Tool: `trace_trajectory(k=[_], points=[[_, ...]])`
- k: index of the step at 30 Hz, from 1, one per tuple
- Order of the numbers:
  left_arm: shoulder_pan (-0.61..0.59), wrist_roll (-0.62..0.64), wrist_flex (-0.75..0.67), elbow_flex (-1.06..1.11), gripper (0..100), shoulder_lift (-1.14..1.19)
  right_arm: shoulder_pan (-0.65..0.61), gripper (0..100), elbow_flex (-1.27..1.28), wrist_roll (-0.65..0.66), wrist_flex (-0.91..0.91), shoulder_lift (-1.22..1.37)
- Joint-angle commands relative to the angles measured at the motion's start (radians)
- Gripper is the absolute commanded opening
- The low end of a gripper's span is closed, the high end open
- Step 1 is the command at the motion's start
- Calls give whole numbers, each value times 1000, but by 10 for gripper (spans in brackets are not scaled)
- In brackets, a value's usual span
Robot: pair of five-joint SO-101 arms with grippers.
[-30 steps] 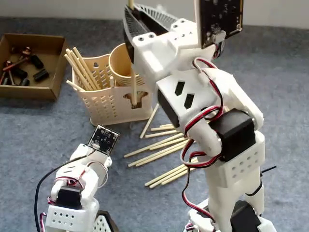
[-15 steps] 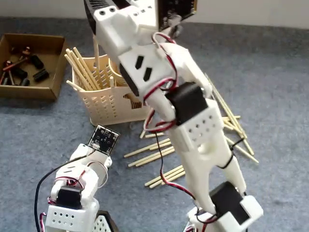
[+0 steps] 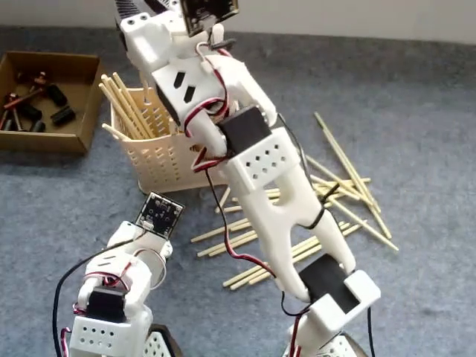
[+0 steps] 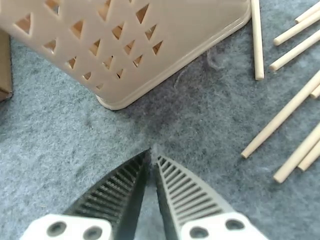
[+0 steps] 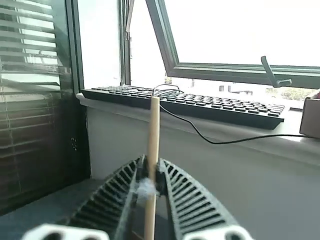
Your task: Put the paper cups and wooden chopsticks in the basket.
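My right gripper (image 5: 150, 167) is shut on one wooden chopstick (image 5: 153, 130), which stands upright between its fingers. In the high view that arm (image 3: 245, 149) stretches from the front right across the table, and its gripper end (image 3: 141, 15) is above the far side of the beige basket (image 3: 152, 160). Several chopsticks (image 3: 123, 104) lean in the basket's left corner. The arm hides the rest of the basket's inside. Loose chopsticks (image 3: 349, 186) lie scattered on the grey carpet to the right. My left gripper (image 4: 151, 152) is shut on nothing, low over the carpet near a corner of the basket (image 4: 125, 45).
A cardboard box (image 3: 44, 100) holding small dark parts sits left of the basket. The folded left arm (image 3: 123, 275) is at the front left. More loose chopsticks (image 4: 290, 105) lie beside the basket, near the left gripper.
The right arm has swung left and stretched out over the basket with the chopstick still gripped, which uncovers the loose chopsticks on the right. The left arm has not moved.
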Motion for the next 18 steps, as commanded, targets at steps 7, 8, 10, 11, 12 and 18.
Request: trace_trajectory(k=[7, 8, 10, 11, 12, 18], points=[[-10, -8, -28, 10, 14, -10, -13, 5, 398, 44, -295, -125], [-10, -8, -28, 10, 14, -10, -13, 5, 450, 46, -328, -143], [-10, -8, -28, 10, 14, -10, -12, 5, 544, 46, -366, -173], [-10, -8, -28, 10, 14, -10, -10, 5, 581, 46, -375, -183], [-10, -8, -28, 10, 14, -10, -7, 5, 613, 46, -377, -189], [-10, -8, -28, 10, 14, -10, -7, 5, 693, 44, -377, -194]])
